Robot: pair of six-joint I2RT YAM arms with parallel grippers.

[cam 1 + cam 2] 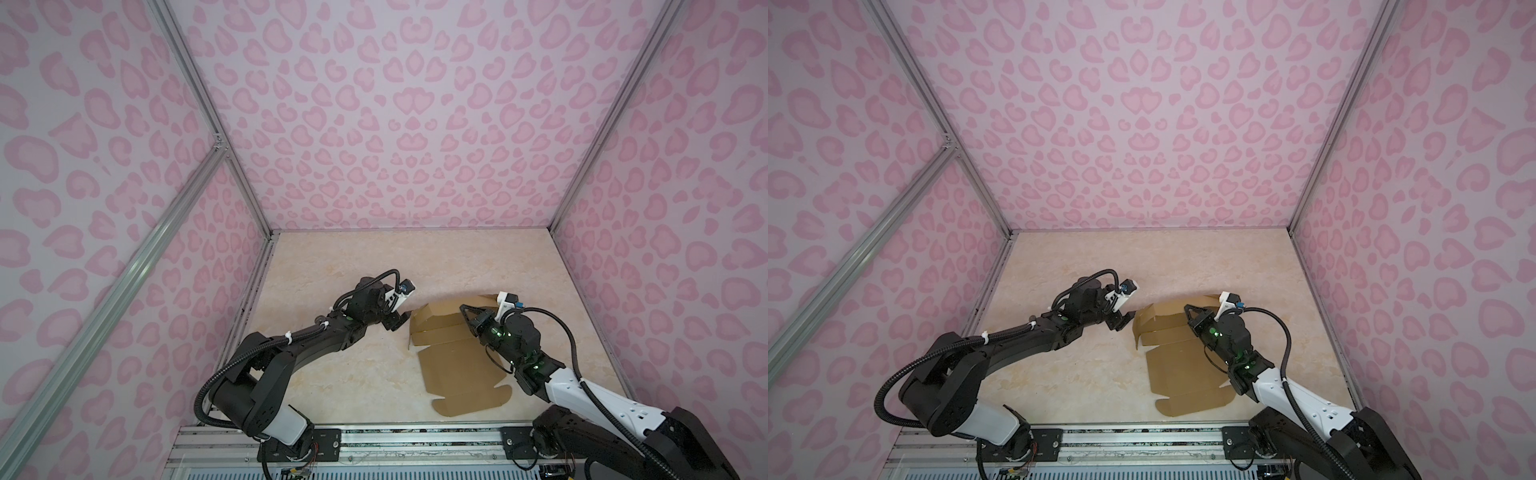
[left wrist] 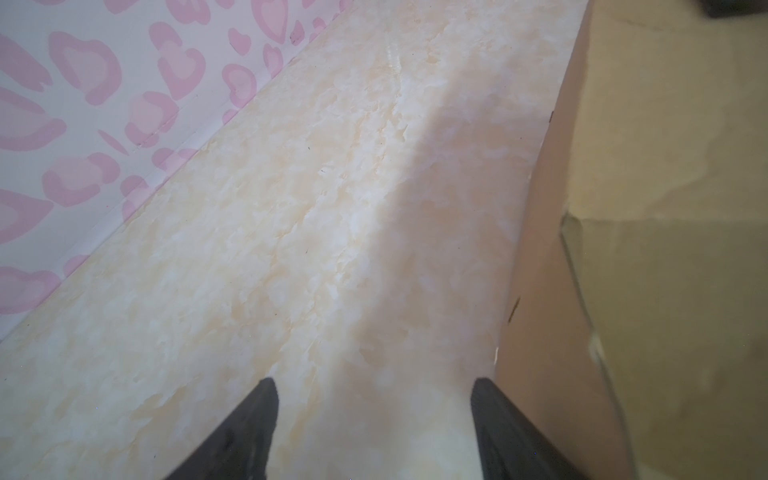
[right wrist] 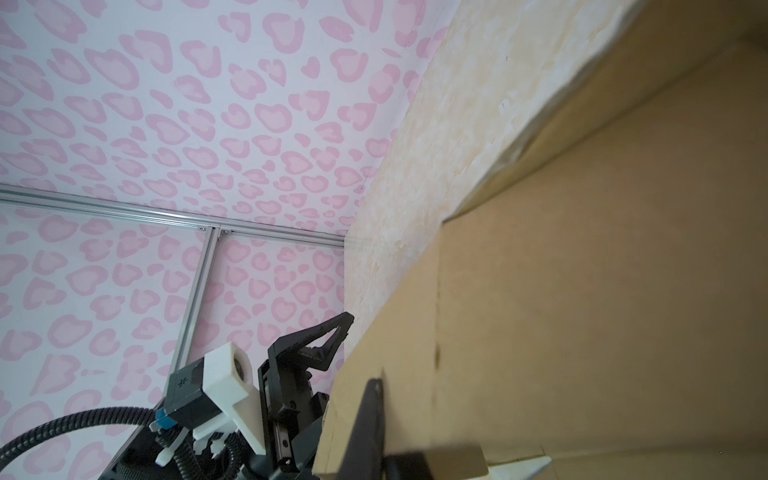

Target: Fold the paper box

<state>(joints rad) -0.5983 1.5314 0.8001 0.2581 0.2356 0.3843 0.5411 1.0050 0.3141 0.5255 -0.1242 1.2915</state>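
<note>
Walls (image 1: 395, 104): pink spotted panels behind the paper box and well off to both of its sides.
Table (image 1: 332, 270): pale marbled top that the paper box lies on, spreading out around it.
Paper box (image 1: 453, 365): brown cardboard, shown in both top views (image 1: 1183, 374). Its near part lies flat and unfolded, with a tabbed flap at the front edge. On its far part the panels are lifted, and the left one stands up.
Left arm (image 1: 291, 353): black, stretched toward the paper box's left side.
Right arm (image 1: 573, 386): black and white, reaching over the paper box's right edge.
Left gripper (image 1: 397, 322): jaws apart with only table showing between them (image 2: 374, 382), just beside the outer face of the paper box's raised left panel (image 2: 540, 291). Contact cannot be told.
Right gripper (image 1: 464, 308): jaws together at the paper box's far part. In the right wrist view one finger (image 3: 372, 399) lies against a raised panel (image 3: 602, 291). Whether cardboard is pinched cannot be told.
</note>
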